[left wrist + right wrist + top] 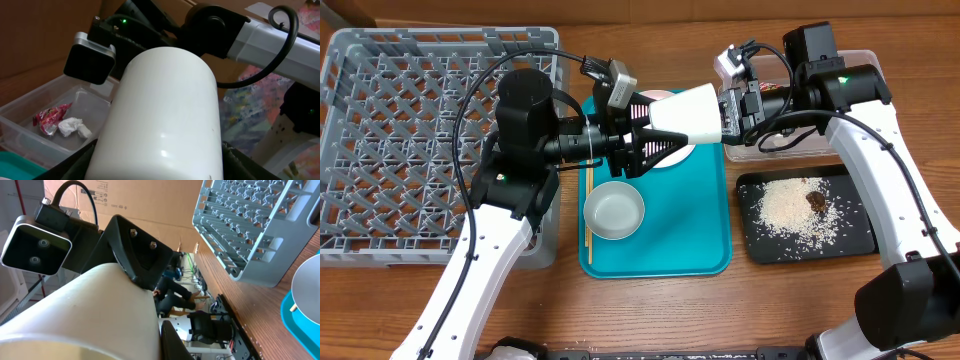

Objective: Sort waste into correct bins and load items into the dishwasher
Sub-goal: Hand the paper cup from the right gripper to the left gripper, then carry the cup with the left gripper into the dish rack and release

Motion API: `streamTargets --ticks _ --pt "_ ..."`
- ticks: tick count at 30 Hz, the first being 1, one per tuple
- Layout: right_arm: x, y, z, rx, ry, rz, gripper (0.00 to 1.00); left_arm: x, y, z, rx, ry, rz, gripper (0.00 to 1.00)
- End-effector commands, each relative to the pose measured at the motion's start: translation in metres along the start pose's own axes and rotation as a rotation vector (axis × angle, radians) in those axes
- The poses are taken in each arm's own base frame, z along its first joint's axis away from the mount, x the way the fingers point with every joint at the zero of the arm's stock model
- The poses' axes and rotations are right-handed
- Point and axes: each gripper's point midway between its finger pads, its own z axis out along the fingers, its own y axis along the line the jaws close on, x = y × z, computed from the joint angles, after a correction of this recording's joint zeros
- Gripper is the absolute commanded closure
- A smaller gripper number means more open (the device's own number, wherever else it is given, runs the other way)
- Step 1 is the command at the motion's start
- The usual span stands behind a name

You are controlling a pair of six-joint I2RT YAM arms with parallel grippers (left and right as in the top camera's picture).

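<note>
White smooth cup (75,315) fills lower left, close-up. Left pincer (142,272) black finger (132,247) w/ two screws pressed on cup wall; square silver-black cam (35,245) top left. Grey plastic lattice dish rack (250,225) top right on wooden bench (240,315). Teal tray edge (300,322) and round white bowl (307,280) far right.

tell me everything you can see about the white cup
The white cup is plain, glossy and smooth, tapering from a wide mouth to a narrower base. It lies on its side in the air above the far end of the teal tray, base toward the left arm, mouth toward the right. The left gripper has its black fingers closed on the base end. The right gripper meets the mouth end, but its grip is hidden. Nothing else touches it.
</note>
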Motion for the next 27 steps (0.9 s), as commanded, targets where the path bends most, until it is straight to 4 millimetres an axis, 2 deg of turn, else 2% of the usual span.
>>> streamTargets --ticks 1,2,6,8,10,13,17,19,21,23,24,26,27 --pt "-0.001 0.000 0.001 -0.009 0.003 -0.006 0.81 -0.001 -0.012 0.002 0.062 0.014 -0.001 0.39" --pt "-0.001 0.000 0.001 -0.009 0.003 -0.006 0.74 -0.001 -0.010 0.002 0.050 0.013 -0.004 0.39" --pt "-0.002 -0.008 0.001 0.033 -0.006 -0.005 0.60 0.002 0.006 0.000 -0.033 0.009 -0.021 0.45" --pt "-0.004 -0.018 0.000 0.093 -0.017 -0.001 0.50 0.004 0.016 -0.004 -0.082 0.010 -0.036 0.56" --pt "-0.007 -0.032 -0.003 0.177 -0.035 0.000 0.43 0.007 0.027 -0.011 -0.122 0.014 -0.065 0.60" --pt "-0.011 -0.054 -0.011 0.306 -0.066 0.014 0.39 0.012 0.039 -0.023 -0.164 0.023 -0.086 0.67" --pt "-0.015 -0.089 -0.033 0.521 -0.115 0.048 0.34 0.022 0.058 -0.043 -0.240 0.039 -0.140 0.68" --pt "-0.016 -0.108 -0.051 0.648 -0.143 0.071 0.32 0.032 0.074 -0.055 -0.326 0.059 -0.186 0.69" --pt "-0.015 -0.118 -0.064 0.723 -0.159 0.091 0.33 0.045 0.090 -0.068 -0.424 0.089 -0.217 0.71" --pt "-0.012 -0.124 -0.077 0.788 -0.172 0.109 0.33 0.059 0.108 -0.085 -0.559 0.120 -0.265 0.81" --pt "-0.009 -0.126 -0.088 0.843 -0.183 0.112 0.34 0.070 0.122 -0.104 -0.687 0.150 -0.311 0.90" --pt "-0.006 -0.123 -0.102 0.907 -0.187 0.091 0.33 0.079 0.128 -0.124 -0.791 0.176 -0.354 0.93" --pt "-0.002 -0.120 -0.120 0.988 -0.213 0.096 0.33 0.087 0.133 -0.150 -0.908 0.201 -0.400 0.96"
